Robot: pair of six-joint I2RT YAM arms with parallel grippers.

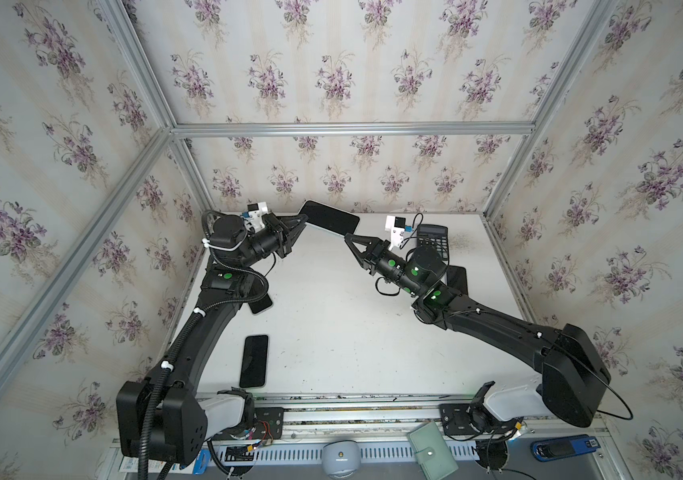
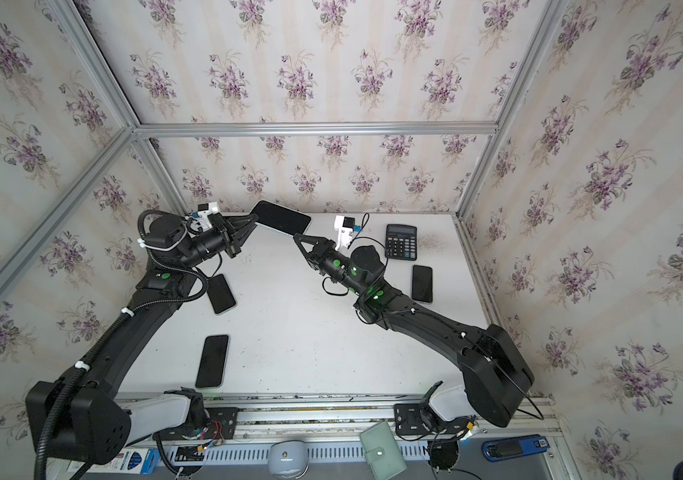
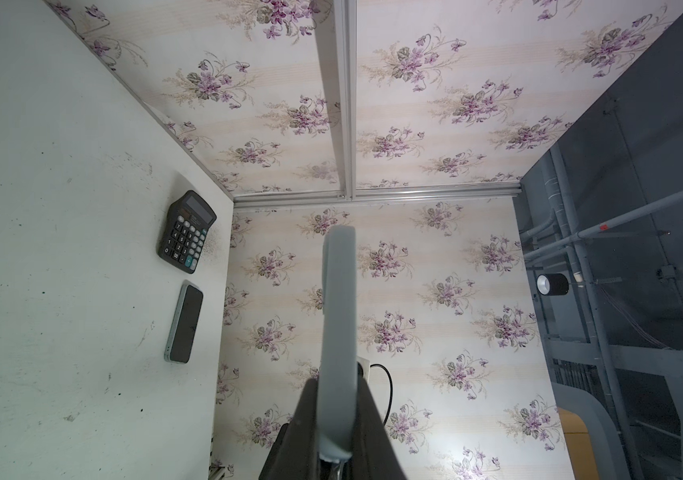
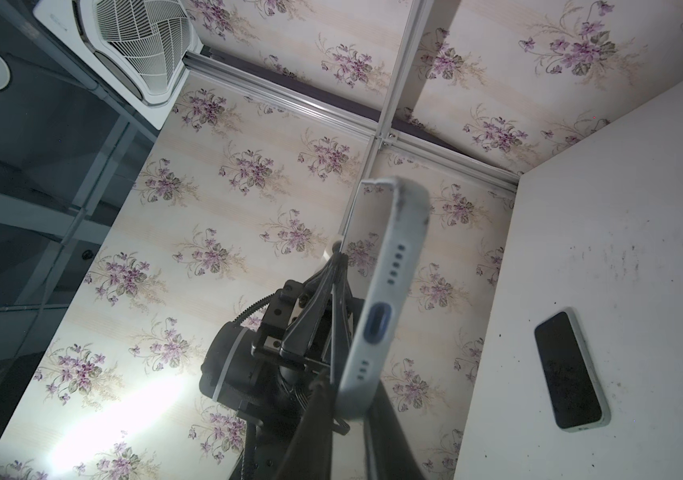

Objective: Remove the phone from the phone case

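A phone (image 1: 331, 218) (image 2: 283, 218) with a dark screen, in a pale grey phone case (image 3: 337, 332) (image 4: 389, 291), hangs above the back of the white table (image 1: 352, 332). My left gripper (image 1: 304, 220) (image 2: 254, 219) (image 3: 335, 390) is shut on one end of it. At the opposite end, my right gripper (image 1: 348, 237) (image 2: 296, 237) (image 4: 350, 399) is shut on the corner next to the charging port. In the right wrist view the case's far corner (image 4: 373, 183) looks bent away from the phone.
A black calculator (image 1: 433, 241) (image 2: 401, 242) (image 3: 187, 231) lies at the back right. Three other phones lie flat: one at the front left (image 1: 254, 360) (image 2: 212, 360), one under the left arm (image 2: 221, 293), one right of the right arm (image 2: 422, 284) (image 4: 570, 372).
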